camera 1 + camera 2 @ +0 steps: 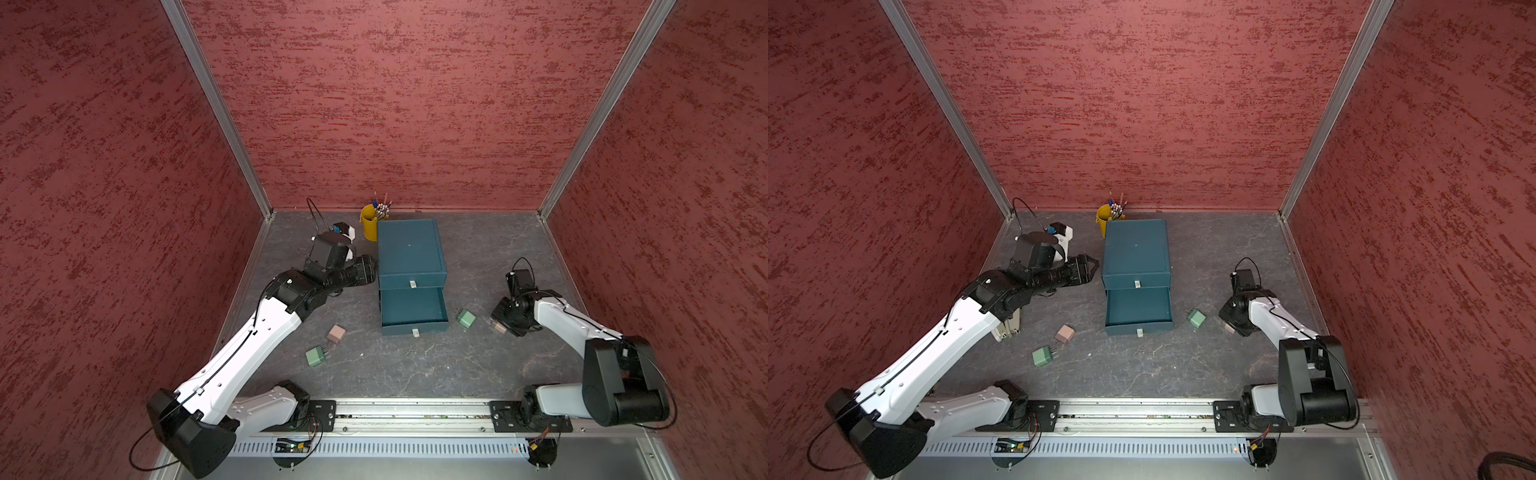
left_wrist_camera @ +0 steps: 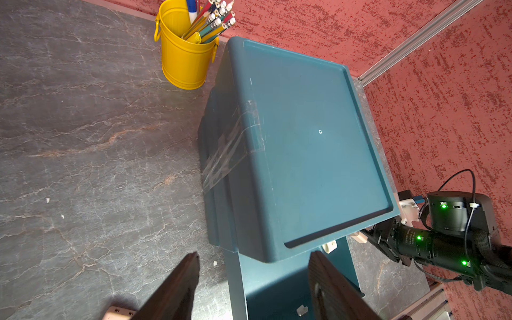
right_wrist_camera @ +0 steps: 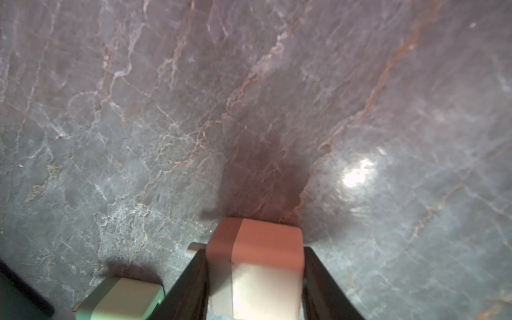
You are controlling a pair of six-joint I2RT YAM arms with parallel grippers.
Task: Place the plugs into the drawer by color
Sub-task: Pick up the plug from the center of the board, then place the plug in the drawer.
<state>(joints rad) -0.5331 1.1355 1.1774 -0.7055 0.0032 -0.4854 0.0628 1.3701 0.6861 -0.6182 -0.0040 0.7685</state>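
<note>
Marbled tabletop [image 1: 415, 365], drawer chest [image 1: 409, 249], pen cup [image 1: 369, 227], left green plug [image 1: 316, 356], right green plug [image 1: 466, 319], left pink plug [image 1: 336, 333], right pink plug [image 3: 266, 249]

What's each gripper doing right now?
Left gripper: open, empty, beside the drawer.
Right gripper: closed on the pinkish beige plug.
</note>
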